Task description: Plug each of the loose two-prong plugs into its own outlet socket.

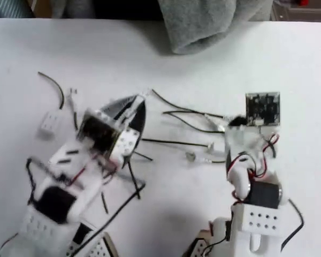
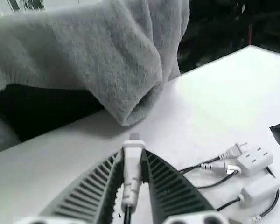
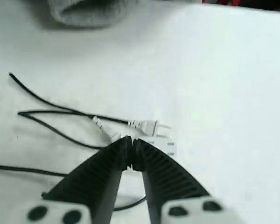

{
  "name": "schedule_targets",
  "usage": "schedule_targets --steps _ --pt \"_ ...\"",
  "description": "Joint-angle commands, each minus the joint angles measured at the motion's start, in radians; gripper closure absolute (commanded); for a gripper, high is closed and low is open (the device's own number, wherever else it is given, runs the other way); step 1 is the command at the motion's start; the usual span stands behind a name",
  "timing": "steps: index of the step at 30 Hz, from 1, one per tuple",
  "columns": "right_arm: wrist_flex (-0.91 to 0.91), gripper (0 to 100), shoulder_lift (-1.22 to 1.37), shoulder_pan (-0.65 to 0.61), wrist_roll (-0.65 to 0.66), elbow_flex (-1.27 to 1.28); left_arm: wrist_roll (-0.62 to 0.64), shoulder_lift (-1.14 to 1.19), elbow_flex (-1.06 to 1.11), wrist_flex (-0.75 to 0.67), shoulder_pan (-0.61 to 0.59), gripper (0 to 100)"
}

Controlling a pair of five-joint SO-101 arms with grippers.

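My left gripper (image 2: pixel 132 161) is shut on a white two-prong plug (image 2: pixel 132 154), prongs pointing out past the fingertips toward the grey cloth. From above, this gripper (image 1: pixel 137 105) holds the plug (image 1: pixel 140 98) left of the table's middle. My right gripper (image 3: pixel 129 142) is shut, its black tips in the air above a white outlet socket (image 3: pixel 164 147); I cannot tell if it pinches anything. A loose white plug (image 3: pixel 148 125) lies just beyond that socket. Seen from above, the right gripper (image 1: pixel 231 124) is at mid-right. Another white socket (image 1: pixel 50 122) lies far left.
A grey cloth (image 1: pixel 203 27) drapes over the table's far edge. Black cables (image 1: pixel 182 119) trail across the middle, with small loose plugs (image 1: pixel 208 145) between the arms. In the left wrist view, two white sockets (image 2: pixel 255 158) lie one behind the other.
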Motion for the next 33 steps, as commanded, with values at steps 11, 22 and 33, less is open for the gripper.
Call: schedule_targets --steps 11,22,33 --pt "-0.197 98.0 -0.002 -0.280 -0.032 0.276 0.092 0.608 -0.577 0.338 -0.229 98" --pt "-0.367 91.7 0.222 -0.659 -0.244 0.058 0.100 0.521 -0.394 0.233 -0.455 98" --pt "-0.162 82.9 1.070 -0.745 -0.288 -0.694 0.095 0.521 -0.222 0.031 -0.475 98"
